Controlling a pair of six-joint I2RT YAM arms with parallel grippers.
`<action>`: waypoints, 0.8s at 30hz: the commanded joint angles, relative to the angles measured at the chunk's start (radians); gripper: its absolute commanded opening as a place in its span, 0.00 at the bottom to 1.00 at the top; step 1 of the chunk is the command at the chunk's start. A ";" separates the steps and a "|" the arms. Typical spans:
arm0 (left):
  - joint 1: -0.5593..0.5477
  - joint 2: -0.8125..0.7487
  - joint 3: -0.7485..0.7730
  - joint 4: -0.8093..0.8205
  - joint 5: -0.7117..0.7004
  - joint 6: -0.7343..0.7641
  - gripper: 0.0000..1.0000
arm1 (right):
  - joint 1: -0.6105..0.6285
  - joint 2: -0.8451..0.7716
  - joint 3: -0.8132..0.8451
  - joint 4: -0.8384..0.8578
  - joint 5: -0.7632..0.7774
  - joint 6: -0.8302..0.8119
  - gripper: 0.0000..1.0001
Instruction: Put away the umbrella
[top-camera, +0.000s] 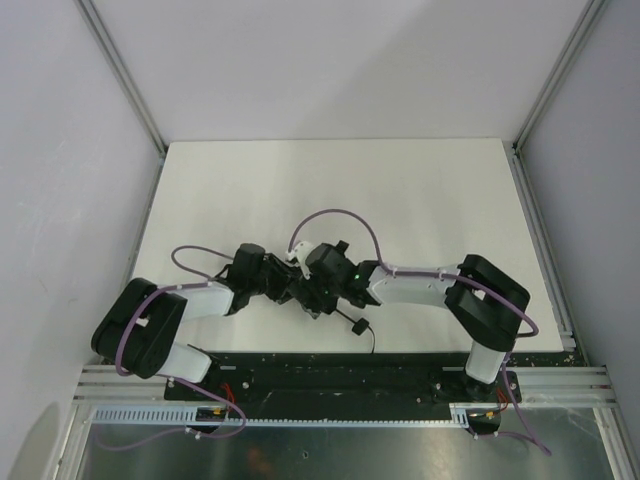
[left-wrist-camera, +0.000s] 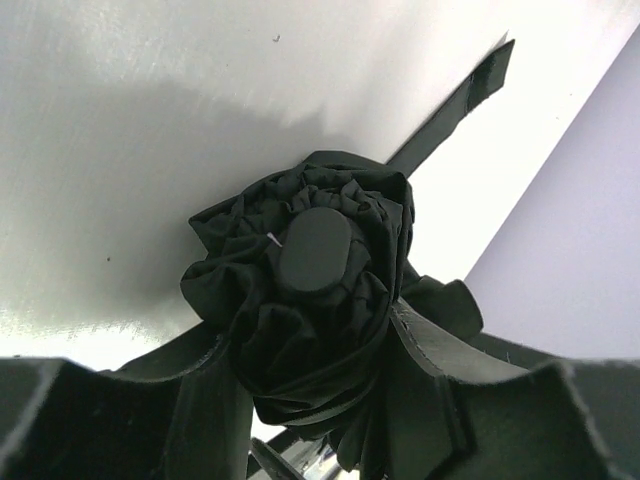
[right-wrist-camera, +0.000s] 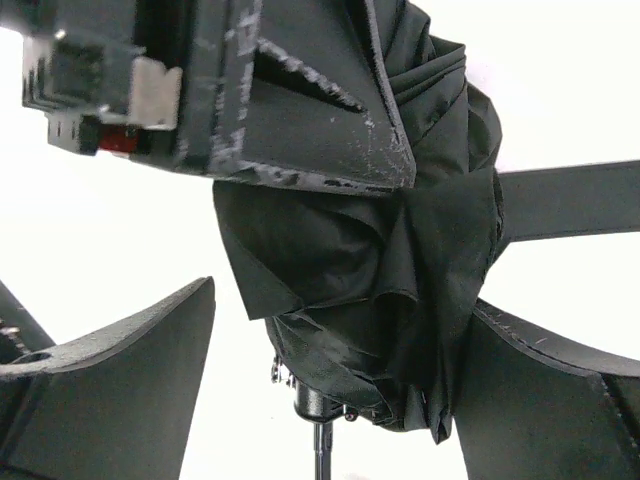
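The left claw (left-wrist-camera: 312, 335) is clamped on the umbrella (left-wrist-camera: 240, 260). Its two matte black fingers (left-wrist-camera: 200, 400) press into either side of a crumpled bunch of soft, dull black fabric. In the middle of the gathered pleats sits a smooth oval cap (left-wrist-camera: 315, 250) of hard black plastic, facing the left wrist camera. A flat black strap (left-wrist-camera: 455, 100) runs away from the bundle toward the upper right, lying across the white surface. The right claw (right-wrist-camera: 345, 300) straddles the same bundle with its jaws apart. One curved finger (right-wrist-camera: 540, 380) is against the folds, and the other (right-wrist-camera: 130, 370) stands clear of them with a white gap between. In the right wrist view the scuffed black body of the left claw fills the top of the frame, hiding the upper part of the canopy. A thin metal shaft (right-wrist-camera: 320, 445) pokes out below the fabric. From above, both white-and-black arms meet near the centre of a plain white table (top-camera: 250, 190), with the umbrella held between them and mostly covered by the wrists. A small dark handle end (top-camera: 354, 324) with a thin cord trails toward the near edge. Purple cables (top-camera: 340, 215) loop over the arms. Pale grey walls and aluminium frame posts (top-camera: 120, 70) enclose the table.
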 joint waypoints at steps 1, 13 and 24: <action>-0.003 0.051 -0.019 -0.266 -0.042 0.023 0.00 | 0.078 0.030 0.042 -0.008 0.260 -0.085 0.89; -0.010 0.050 0.011 -0.326 -0.052 0.027 0.00 | 0.094 0.142 0.062 -0.028 0.335 -0.116 0.06; -0.005 -0.009 0.060 -0.328 -0.088 0.145 0.69 | -0.111 0.145 0.027 -0.051 -0.281 -0.031 0.00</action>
